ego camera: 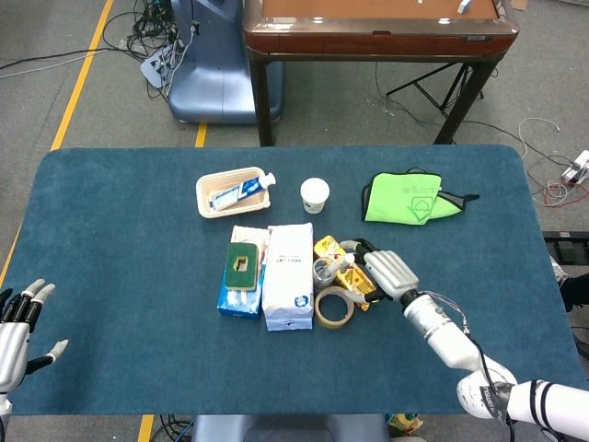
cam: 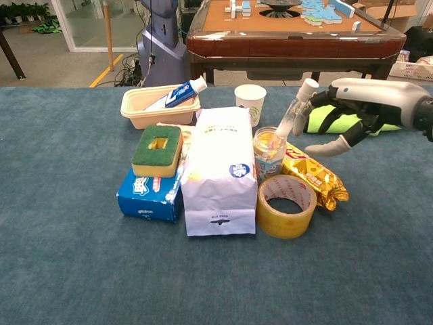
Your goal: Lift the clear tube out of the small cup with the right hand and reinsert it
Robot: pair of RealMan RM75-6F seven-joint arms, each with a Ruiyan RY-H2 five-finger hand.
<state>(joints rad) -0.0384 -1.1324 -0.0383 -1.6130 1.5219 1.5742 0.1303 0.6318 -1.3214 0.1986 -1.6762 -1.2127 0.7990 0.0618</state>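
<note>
The clear tube (cam: 292, 116) with a white cap stands tilted to the right in the small clear cup (cam: 268, 154) at the table's middle. My right hand (cam: 365, 98) is beside the tube's upper part, with its fingers (cam: 316, 101) spread right at the tube and the thumb (cam: 329, 145) held apart below. It grips nothing. In the head view the same right hand (ego camera: 386, 272) lies just right of the cup (ego camera: 323, 271) and the tube (ego camera: 342, 263). My left hand (ego camera: 17, 333) hovers open at the table's near left edge.
A white bag (cam: 220, 169) stands left of the cup, and a tape roll (cam: 287, 206) lies in front of it. A yellow snack packet (cam: 314, 176) lies under the hand. Behind are a green cloth (cam: 352, 112), a paper cup (cam: 250, 101) and a tray (cam: 135, 108). A sponge (cam: 157, 149) tops a blue box (cam: 149, 196).
</note>
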